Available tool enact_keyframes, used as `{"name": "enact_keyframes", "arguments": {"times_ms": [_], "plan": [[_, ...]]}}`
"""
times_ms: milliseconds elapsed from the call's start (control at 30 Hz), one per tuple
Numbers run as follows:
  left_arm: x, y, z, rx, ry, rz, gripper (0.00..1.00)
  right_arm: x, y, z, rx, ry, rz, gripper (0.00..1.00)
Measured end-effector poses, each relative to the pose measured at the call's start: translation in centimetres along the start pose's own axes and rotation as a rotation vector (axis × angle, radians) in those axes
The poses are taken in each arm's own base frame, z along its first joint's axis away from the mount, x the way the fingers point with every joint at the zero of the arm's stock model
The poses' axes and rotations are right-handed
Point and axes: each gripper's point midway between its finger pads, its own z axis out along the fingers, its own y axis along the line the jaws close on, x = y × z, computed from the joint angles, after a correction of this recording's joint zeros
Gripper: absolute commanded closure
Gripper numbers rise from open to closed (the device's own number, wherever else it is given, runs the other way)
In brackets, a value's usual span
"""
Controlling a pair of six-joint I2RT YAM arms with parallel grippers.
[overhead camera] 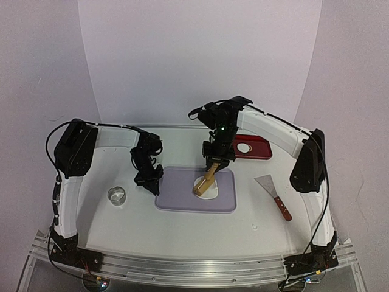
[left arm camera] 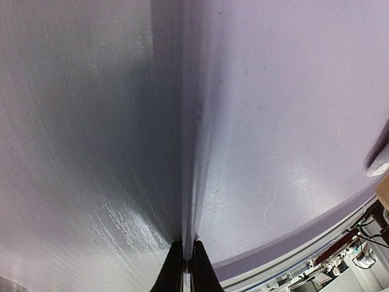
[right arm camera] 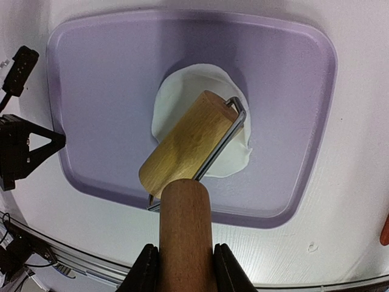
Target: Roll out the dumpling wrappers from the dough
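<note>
Two claws: left claw [left arm camera: 184,250] closed, right claw [right arm camera: 186,258] clamping the roller [right arm camera: 189,145], head diagonal across the dough [right arm camera: 177,96]

At the bottom edge the right gripper [right arm camera: 185,263] clamps a wooden handle [right arm camera: 184,225]; the wooden roller head [right arm camera: 185,145] – carried in a wire yoke [right arm camera: 230,135] – lies slantwise on the flattened white dough [right arm camera: 182,91] at mid-frame; the dough rests on a lilac tray [right arm camera: 103,85] – white table [right arm camera: 346,231] around it.

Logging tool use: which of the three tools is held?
The wooden roller, in the right hand, on the dough; ring cutter and scraper lie apart, ungripped.
</note>
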Motion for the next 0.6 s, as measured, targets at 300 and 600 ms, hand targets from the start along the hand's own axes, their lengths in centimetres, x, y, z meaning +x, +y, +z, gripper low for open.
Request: {"name": "enact_keyframes", "arguments": {"times_ms": [300, 600], "plan": [[0.0, 0.0, 0.0, -0.003, 0.006, -0.002, 1.00, -1.0, -1.0, 0.0, 0.022, -0.020, 0.010, 1.00], [0.0, 0.0, 0.0, -0.005, 0.012, -0.001, 1.00, -1.5, -1.1, 1.8, 0.008, 0.000, 0.008, 1.00]]}}
